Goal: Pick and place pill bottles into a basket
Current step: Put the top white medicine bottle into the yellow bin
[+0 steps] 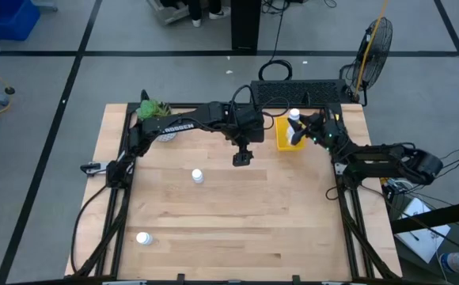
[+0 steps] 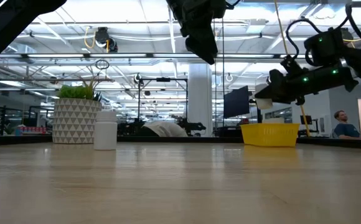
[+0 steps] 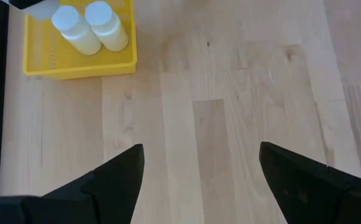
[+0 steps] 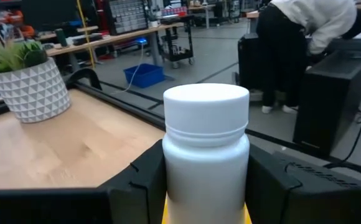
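My right gripper (image 1: 297, 127) clamped on a smooth white cylindrical pill bottle (image 4: 206, 149) above the shallow yellow plastic basket (image 1: 281, 141), two capped bottles (image 3: 91, 27) inside it, left gripper (image 1: 242, 158) spread empty beside the basket, two bottles (image 1: 197, 176) on wood table (image 1: 237, 229) well apart from the basket.

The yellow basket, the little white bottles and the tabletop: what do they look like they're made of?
The basket looks like bright moulded plastic, with a fine grid floor. The held bottle, between the right gripper fingers, looks like smooth white plastic with a ridged cap seam. The table seems to be pale jointed wood with visible grain, though it could be veneer.
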Controlling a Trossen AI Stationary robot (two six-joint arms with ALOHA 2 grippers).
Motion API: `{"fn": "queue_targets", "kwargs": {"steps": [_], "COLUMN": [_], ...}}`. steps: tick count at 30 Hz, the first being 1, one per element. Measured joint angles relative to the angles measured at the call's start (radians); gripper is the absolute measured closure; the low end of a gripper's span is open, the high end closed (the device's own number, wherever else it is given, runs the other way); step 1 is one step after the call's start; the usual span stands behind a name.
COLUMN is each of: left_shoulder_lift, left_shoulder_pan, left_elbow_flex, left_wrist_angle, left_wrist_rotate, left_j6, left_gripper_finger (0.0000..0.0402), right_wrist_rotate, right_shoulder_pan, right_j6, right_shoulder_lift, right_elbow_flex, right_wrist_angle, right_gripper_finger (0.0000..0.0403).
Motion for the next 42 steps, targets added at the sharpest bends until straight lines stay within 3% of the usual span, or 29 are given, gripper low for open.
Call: {"fn": "queue_targets", "kwargs": {"steps": [8,23,32,42], "left_shoulder_lift": [0.000,-0.001,-0.001,-0.001], "left_shoulder_pan": [0.003,0.048,0.052,0.053], "left_elbow_flex": [0.000,0.000,0.000,0.000], "left_wrist_angle": [0.030,0.041,0.070,0.093], "left_wrist_rotate": [0.009,0.059,0.060,0.060], "left_j6": [0.016,0.026,0.026,0.038], "left_gripper_finger": [0.0085,0.0085,0.0082,0.0083], "right_wrist_rotate": [-0.162,-0.217,-0.217,-0.192], "right_shoulder_pan": [-0.050,-0.049,0.016,0.036], "right_j6": [0.025,0.091,0.085,0.006], "right_shoulder_lift": [0.000,-0.001,0.000,0.038], "right_elbow_flex": [0.000,-0.128,-0.119,0.070], "right_wrist_angle": [0.079,0.244,0.205,0.010], "right_gripper_finger": [0.0254,0.0254,0.0254,0.0254]}}
